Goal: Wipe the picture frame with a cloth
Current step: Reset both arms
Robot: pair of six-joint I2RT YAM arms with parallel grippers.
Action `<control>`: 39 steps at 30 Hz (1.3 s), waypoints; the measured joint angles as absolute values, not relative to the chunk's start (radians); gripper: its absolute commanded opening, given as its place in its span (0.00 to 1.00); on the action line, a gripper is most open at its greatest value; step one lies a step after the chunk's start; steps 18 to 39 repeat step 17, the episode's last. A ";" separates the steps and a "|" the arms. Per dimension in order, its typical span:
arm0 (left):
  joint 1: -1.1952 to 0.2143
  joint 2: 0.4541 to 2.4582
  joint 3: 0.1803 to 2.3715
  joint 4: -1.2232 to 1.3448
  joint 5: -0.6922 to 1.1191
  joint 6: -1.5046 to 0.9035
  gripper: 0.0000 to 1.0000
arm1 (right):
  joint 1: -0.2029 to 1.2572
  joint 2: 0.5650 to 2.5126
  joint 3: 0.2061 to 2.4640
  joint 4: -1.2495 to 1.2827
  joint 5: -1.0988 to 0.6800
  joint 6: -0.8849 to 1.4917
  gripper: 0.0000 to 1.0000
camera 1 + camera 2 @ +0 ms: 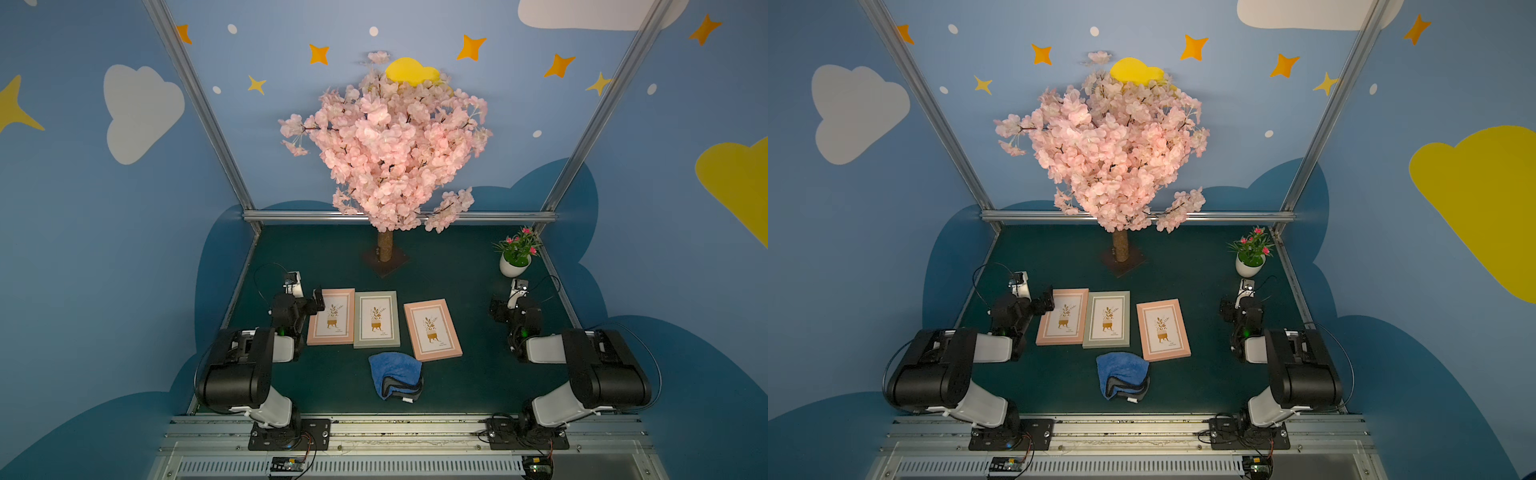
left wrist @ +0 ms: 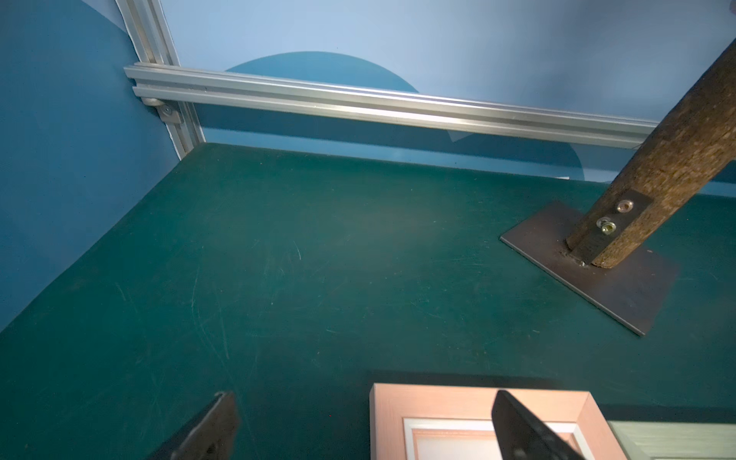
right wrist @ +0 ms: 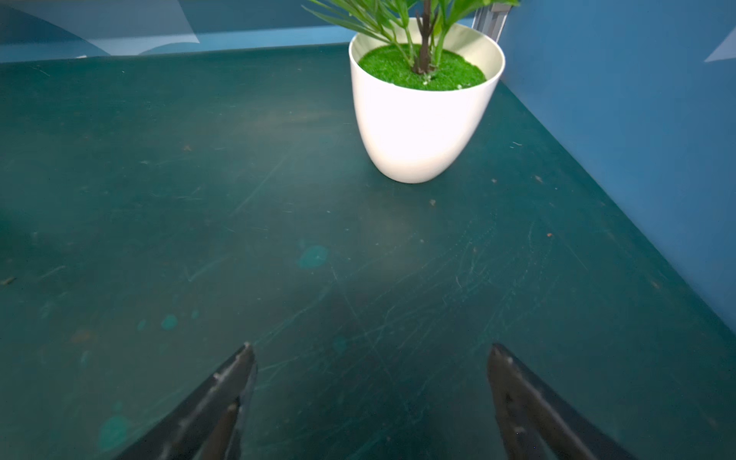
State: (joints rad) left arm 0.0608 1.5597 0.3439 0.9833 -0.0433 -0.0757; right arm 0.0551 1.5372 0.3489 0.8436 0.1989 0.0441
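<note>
Three picture frames lie flat in a row on the green table in both top views: a pink one (image 1: 331, 316) (image 1: 1063, 316), a grey-green one (image 1: 376, 319) touching it, and a second pink one (image 1: 432, 329), apart and turned slightly. The blue cloth (image 1: 397, 375) (image 1: 1123, 375) lies crumpled in front of them, its dark grey side and white tag showing. My left gripper (image 1: 309, 305) (image 2: 363, 398) is open and empty over the far left corner of the left pink frame (image 2: 438, 402). My right gripper (image 1: 500, 309) (image 3: 371, 347) is open over bare table.
A pink blossom tree stands at the back centre on a flat metal base plate (image 1: 385, 259) (image 2: 621, 286). A white potted plant (image 1: 515, 257) (image 3: 418, 127) sits in the back right corner. An aluminium rail (image 1: 399, 216) and blue walls enclose the table.
</note>
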 measured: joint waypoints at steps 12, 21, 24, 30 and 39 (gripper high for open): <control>0.061 1.560 0.344 0.980 -0.041 -0.075 1.00 | 0.070 1.550 0.359 0.931 0.197 0.023 0.91; 0.061 1.560 0.344 0.980 -0.041 -0.075 1.00 | 0.072 1.551 0.359 0.932 0.199 0.021 0.91; 0.061 1.560 0.344 0.980 -0.041 -0.075 1.00 | 0.072 1.551 0.359 0.932 0.199 0.021 0.91; 0.061 1.560 0.344 0.980 -0.041 -0.075 1.00 | 0.072 1.551 0.359 0.932 0.199 0.021 0.91; 0.061 1.560 0.344 0.980 -0.041 -0.075 1.00 | 0.072 1.551 0.359 0.932 0.199 0.021 0.91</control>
